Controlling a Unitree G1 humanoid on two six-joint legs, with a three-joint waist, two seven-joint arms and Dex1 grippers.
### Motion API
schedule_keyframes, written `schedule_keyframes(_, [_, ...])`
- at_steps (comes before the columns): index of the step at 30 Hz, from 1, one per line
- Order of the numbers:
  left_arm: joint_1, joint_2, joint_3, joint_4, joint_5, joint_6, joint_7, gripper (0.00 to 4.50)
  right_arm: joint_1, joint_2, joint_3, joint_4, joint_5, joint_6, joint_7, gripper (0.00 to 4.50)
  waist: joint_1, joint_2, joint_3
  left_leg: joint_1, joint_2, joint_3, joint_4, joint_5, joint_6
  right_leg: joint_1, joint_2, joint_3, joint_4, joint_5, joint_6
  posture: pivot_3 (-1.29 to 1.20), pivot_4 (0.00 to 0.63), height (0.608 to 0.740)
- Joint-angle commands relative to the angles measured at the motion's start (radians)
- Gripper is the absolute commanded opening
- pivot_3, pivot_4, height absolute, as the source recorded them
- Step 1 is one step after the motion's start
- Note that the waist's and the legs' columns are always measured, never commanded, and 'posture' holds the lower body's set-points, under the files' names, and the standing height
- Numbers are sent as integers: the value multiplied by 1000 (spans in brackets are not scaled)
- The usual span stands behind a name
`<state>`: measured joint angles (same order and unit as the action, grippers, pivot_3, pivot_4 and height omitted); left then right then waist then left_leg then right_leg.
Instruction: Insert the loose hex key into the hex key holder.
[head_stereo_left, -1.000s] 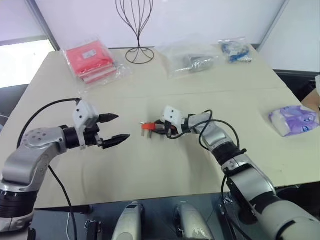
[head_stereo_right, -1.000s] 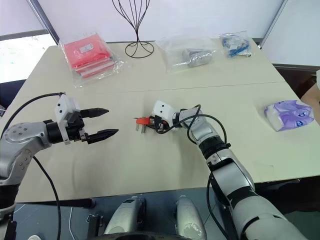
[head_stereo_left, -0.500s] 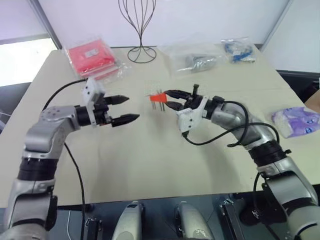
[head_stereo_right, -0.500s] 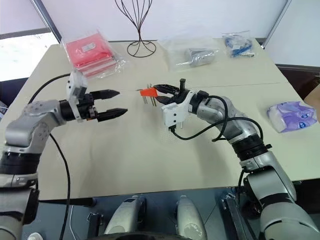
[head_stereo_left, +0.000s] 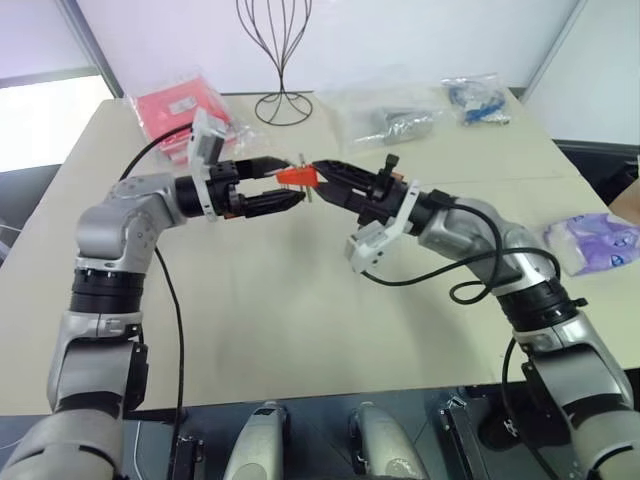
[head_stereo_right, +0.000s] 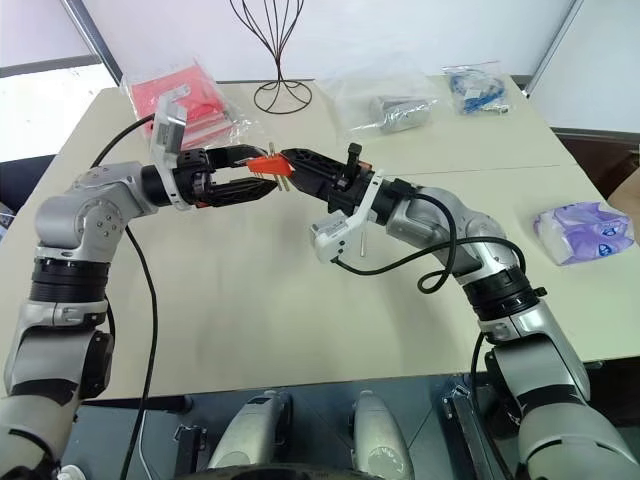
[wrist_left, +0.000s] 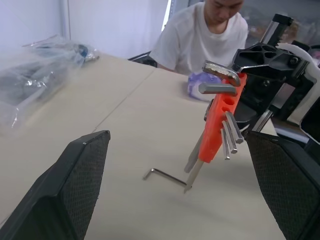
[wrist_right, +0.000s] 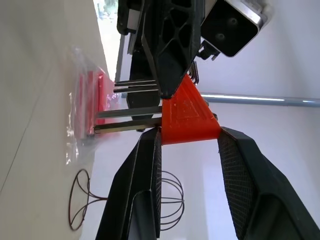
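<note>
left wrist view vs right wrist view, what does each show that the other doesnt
Left wrist view alone: the loose hex key lying on the table below the lifted holder, a person in a white shirt seated beyond the table, and clear bags.

Right wrist view alone: the red packets and the wire stand.

Both: the hex key holder with its keys sticking out, pinched by the right gripper, with the open left gripper close to it.
</note>
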<state>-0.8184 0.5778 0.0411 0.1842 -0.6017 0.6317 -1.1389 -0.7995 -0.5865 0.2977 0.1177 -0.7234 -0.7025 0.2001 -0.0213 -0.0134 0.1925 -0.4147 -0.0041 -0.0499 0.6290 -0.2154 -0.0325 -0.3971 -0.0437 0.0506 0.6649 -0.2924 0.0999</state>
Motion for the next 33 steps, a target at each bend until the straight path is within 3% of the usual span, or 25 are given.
schedule_keyframes(1, [-21,6,41,-37,-36,19,-1,4500,-27,4,-23,-20,17,0,-16,1076,0,0,0,0,0,0,0,0,0,0,0,0,0,0,0,0,150,740])
schedule_keyframes(25, [-28,-19,78,-53,-92,47,24,4500,-35,0,-25,1,77,-8,37,1076,1,0,0,0,0,-1,0,0,-1,0,0,0,0,0,0,0,150,740])
schedule_keyframes(29, [-20,-22,73,-55,-94,49,19,3188,-39,-1,-27,-2,85,0,45,1076,1,0,0,0,0,-1,0,0,-1,0,0,0,0,0,0,0,150,740])
schedule_keyframes(33, [-18,-28,70,-55,-93,49,20,991,-42,-3,-29,-3,91,5,51,1076,1,0,0,0,0,-1,0,1,-1,0,0,0,0,0,0,0,150,740])
